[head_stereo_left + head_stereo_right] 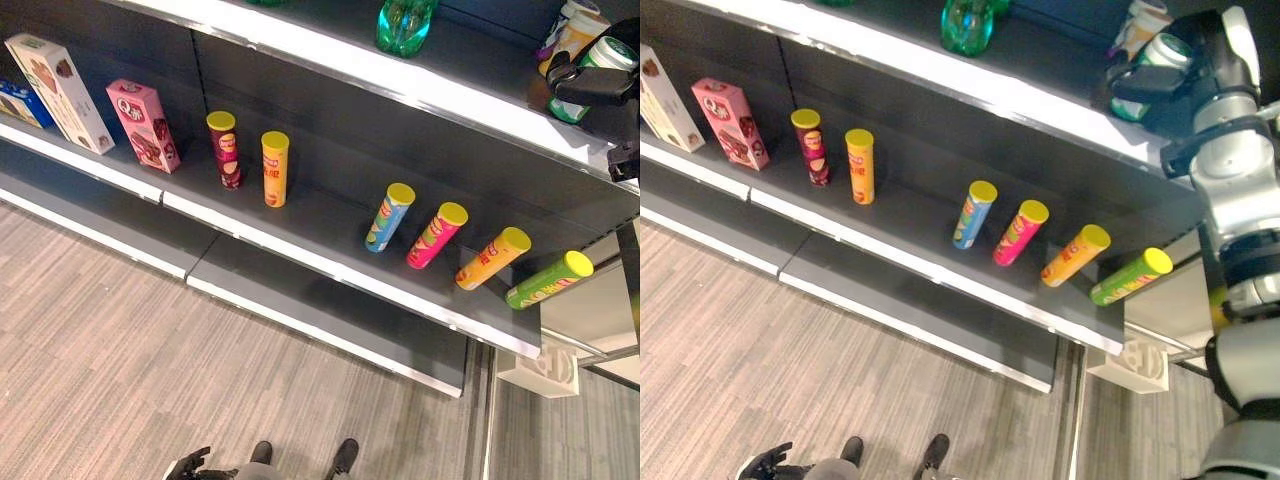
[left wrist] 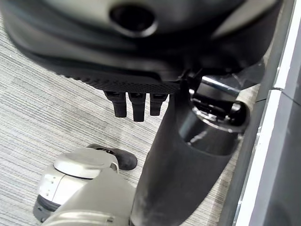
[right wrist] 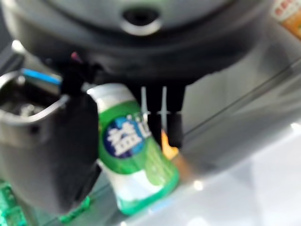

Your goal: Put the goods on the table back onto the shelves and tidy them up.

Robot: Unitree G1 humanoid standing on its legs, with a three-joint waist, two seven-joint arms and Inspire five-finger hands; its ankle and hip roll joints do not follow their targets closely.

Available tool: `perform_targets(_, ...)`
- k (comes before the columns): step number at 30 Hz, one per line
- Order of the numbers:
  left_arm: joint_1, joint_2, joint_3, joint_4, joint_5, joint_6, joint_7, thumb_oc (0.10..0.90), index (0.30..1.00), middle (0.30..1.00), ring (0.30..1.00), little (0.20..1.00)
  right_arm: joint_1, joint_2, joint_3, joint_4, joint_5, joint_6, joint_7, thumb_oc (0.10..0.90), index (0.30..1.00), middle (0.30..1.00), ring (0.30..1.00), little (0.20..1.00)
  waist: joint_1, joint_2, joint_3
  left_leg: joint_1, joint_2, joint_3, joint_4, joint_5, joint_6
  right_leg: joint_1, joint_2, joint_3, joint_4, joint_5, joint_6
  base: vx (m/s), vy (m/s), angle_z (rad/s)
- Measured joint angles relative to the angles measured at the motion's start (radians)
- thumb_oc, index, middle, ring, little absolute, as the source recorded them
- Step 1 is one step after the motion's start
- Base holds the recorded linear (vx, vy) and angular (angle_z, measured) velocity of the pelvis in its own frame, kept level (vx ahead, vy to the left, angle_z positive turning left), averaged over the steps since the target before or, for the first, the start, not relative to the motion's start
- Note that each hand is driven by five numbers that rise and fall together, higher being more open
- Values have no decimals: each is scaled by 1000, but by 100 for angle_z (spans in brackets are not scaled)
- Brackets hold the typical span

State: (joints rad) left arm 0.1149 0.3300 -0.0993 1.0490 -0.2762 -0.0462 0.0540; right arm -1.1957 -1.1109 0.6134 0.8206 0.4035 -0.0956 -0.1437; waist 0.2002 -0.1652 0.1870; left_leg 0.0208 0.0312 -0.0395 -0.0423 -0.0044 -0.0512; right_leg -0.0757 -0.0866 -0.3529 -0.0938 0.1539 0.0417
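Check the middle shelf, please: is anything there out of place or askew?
Nothing lies fallen or spilled. Six yellow-lidded crisp tubes stand on the dark middle shelf in two uneven groups: the maroon tube and orange tube together, then a gap, then the blue tube, pink tube, orange-yellow tube and green tube.

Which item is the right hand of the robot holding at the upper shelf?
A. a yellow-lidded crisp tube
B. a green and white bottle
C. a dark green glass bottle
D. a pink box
B. In the right wrist view the right hand has thumb and fingers closed round the green and white bottle, and the head views show that hand at the upper shelf with the bottle in it.
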Motion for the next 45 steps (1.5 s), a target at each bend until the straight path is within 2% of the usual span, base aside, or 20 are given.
perform_targets(3, -6, 0, -1, 0, 0, 0, 0, 800, 900, 900, 900, 900, -24, 0, 15, 1, 0, 0, 9, 400, 300, 300, 300, 300, 1, -2, 1, -4, 0, 1, 0, 0, 0, -4, 0, 0, 0, 1, -1, 0, 0, 0)
perform_targets(5, -9, 2, -1, -1, 0, -1, 0, 800, 900, 900, 900, 900, -64, 0, 71, 43, -1, 2, 10, 400, 300, 300, 300, 300, 4, -7, 3, -4, 0, 1, 0, 0, 0, -4, 0, 0, 0, 1, -1, 0, 0, 0)
perform_targets(15, -10, 3, -1, 0, 0, -2, 0, 800, 900, 900, 900, 900, -72, 0, 79, 71, -30, 8, 10, 400, 300, 300, 300, 300, -1, -7, 3, -4, -1, 2, 0, 0, 0, -5, -1, 1, 0, 1, -1, 0, 0, 0)
perform_targets(16, -11, 3, -1, -2, 0, -2, 0, 800, 900, 900, 900, 900, -72, 0, 79, 70, -33, 10, 10, 504, 455, 455, 455, 455, -3, -7, 3, -4, -1, 2, 0, 0, 0, -5, -1, 2, 0, 1, -1, 0, 0, 0)
perform_targets(17, -11, 3, -2, -3, 0, -2, 0, 800, 900, 900, 900, 900, -72, 0, 79, 70, -33, 10, 10, 720, 780, 780, 780, 780, -3, -7, 3, -4, -1, 2, 0, 0, 0, -5, -1, 2, 0, 1, -1, 0, 0, 0)
perform_targets(18, -10, 4, -2, -7, 0, -1, 0, 800, 900, 900, 900, 900, -72, 0, 79, 70, -35, 11, 10, 778, 867, 867, 867, 867, -5, -7, 3, -3, -1, 2, 0, 0, 0, -5, -1, 2, 0, 1, -1, 0, 0, 0)
perform_targets(19, -11, 4, -3, -12, 0, -2, 0, 800, 900, 900, 900, 900, -72, 0, 79, 69, -46, 11, 10, 800, 900, 900, 900, 900, -9, -6, 3, -3, -1, 3, 0, 0, 0, -5, -1, 2, 0, 1, -1, 0, 0, 0)
perform_targets(31, -10, 2, -3, -9, 0, -2, 0, 800, 900, 900, 900, 900, -72, 0, 78, 68, -47, 11, 8, 800, 900, 900, 900, 900, -20, 3, 2, 3, -1, 9, 1, 0, 0, -2, -1, 5, 0, 4, -6, 1, 0, 0)
perform_targets(34, -8, -4, -6, -8, 1, -1, 0, 800, 900, 900, 900, 900, -72, 0, 21, 22, -45, 10, -22, 800, 900, 900, 900, 900, -24, 19, 0, 4, -1, 10, 1, 1, 0, -1, 0, 6, 0, 5, -7, 11, 3, 0)
perform_targets(37, -7, -20, -7, -9, 2, -1, 0, 800, 900, 900, 900, 900, -72, -1, -79, -48, -40, -7, -90, 800, 900, 900, 900, 900, -23, 52, -1, 28, -1, 11, -3, 0, 0, 22, -1, 7, 0, 5, -7, 11, 4, 0)
perform_targets(43, -7, -21, -8, -9, 3, 0, 0, 800, 900, 900, 900, 900, -69, -7, -128, -67, -21, -28, -149, 800, 900, 900, 900, 900, -32, 54, -1, 29, -3, 11, 0, 1, 0, 25, -3, 8, 0, 4, -6, 0, 0, 0)
perform_targets(45, 0, -23, -5, -9, 3, 1, 1, 800, 900, 900, 900, 900, -38, -25, -193, -154, 5, -31, -152, 800, 900, 900, 900, 900, -43, 56, -1, 28, -3, 10, -1, 1, 0, 24, -3, 7, 0, 4, -6, 0, 0, 0)
